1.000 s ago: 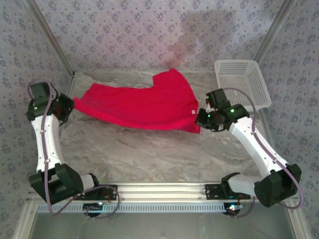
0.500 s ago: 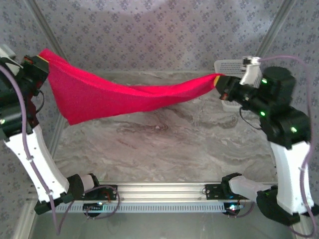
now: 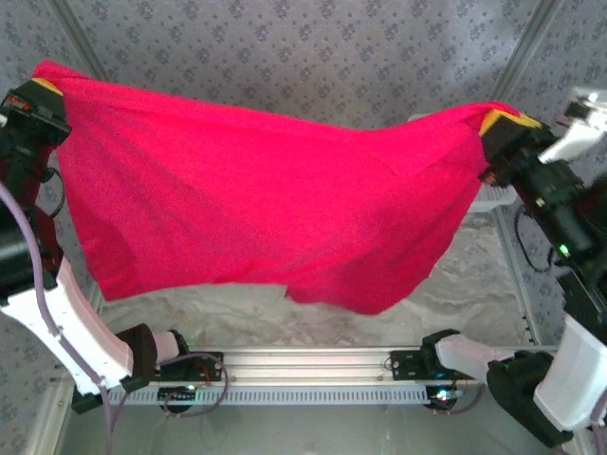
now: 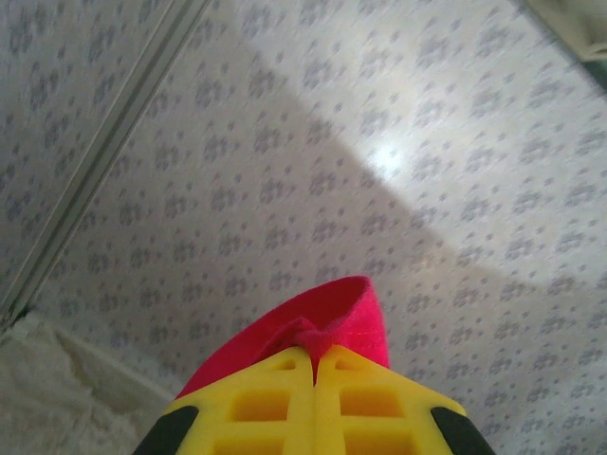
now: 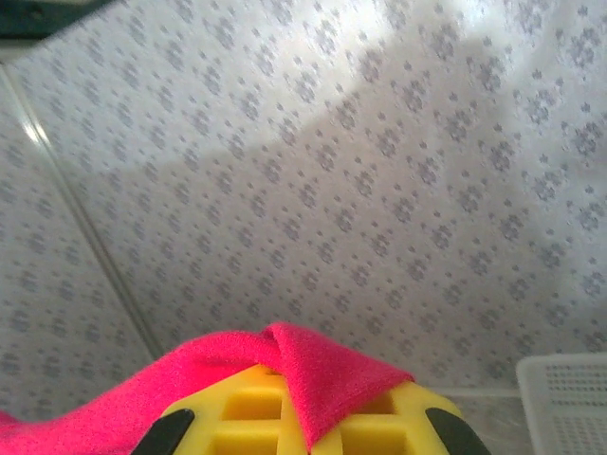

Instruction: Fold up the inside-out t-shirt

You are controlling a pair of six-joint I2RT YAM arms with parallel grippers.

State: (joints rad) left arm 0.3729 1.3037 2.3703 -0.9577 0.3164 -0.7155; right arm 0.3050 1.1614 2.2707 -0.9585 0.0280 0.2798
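Observation:
The inside-out t-shirt [image 3: 266, 204], plain bright red, hangs spread like a curtain high above the table, stretched between both arms. My left gripper [image 3: 45, 87] is shut on its upper left corner; red cloth [image 4: 327, 322] bunches out past the closed yellow fingers [image 4: 275, 403]. My right gripper [image 3: 495, 123] is shut on the upper right corner, and a fold of the shirt [image 5: 313, 374] drapes over its yellow fingers [image 5: 237, 408]. The lower hem sags lowest right of centre, above the table.
A white mesh basket [image 5: 569, 398] stands at the back right, mostly hidden behind the shirt and right arm. The marbled table [image 3: 455, 294] shows below the hem. Patterned walls with metal corner posts [image 3: 85, 43] enclose the space.
Both arms have risen higher and come toward the camera, lifting the shirt off the table. It went from a twisted band between the grippers to a wide hanging sheet.

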